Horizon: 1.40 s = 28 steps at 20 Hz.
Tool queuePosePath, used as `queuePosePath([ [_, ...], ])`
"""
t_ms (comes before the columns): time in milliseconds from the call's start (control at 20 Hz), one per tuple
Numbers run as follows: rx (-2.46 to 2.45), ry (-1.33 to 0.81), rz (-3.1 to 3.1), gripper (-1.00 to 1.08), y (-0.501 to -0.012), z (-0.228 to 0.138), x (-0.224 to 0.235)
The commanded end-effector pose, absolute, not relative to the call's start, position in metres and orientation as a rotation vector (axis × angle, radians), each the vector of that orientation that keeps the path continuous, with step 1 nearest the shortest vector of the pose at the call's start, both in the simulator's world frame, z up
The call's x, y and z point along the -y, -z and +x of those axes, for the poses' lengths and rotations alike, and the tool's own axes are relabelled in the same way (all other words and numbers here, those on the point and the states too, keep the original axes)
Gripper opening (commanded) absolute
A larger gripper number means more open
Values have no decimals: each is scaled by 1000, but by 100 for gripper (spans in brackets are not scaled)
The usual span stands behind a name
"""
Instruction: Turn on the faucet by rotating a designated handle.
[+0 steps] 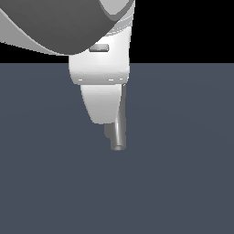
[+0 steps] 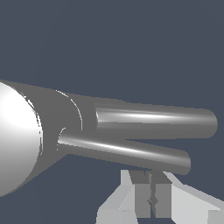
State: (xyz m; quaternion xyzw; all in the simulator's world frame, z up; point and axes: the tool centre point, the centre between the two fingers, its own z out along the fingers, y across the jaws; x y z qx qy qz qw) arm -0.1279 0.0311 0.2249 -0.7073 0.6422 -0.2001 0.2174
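Gripper (image 2: 152, 199) sat nearest the wrist camera, fingers (image 2: 162, 199) pressed together on nothing, just beside the handle (image 2: 127, 152) near its free end. Handle ran straight out from the faucet (image 2: 26, 135), roughly parallel to the thicker spout (image 2: 153, 120) beyond. In the exterior view the faucet stood mid-floor (image 1: 183, 183), mostly hidden behind the gripper.

Grey metallic faucet (image 2: 48, 127) with bright round cap; thick spout tube and slimmer handle (image 2: 127, 153) rod project side by side, slightly diverging.
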Motion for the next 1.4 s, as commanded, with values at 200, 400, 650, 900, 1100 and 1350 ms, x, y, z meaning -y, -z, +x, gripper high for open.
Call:
queuePosePath([
  [200, -1799, 557, -1945, -100, -223, -128, -13],
  [400, -1801, 557, -1944, -100, -223, -128, -6],
  [650, -1803, 556, -1944, -100, -222, -129, 3],
  [900, -1805, 556, -1943, -100, -221, -129, 13],
  [1100, -1807, 556, -1943, -100, -220, -130, 21],
  [1350, -1809, 555, -1942, -100, -219, -130, 29],
])
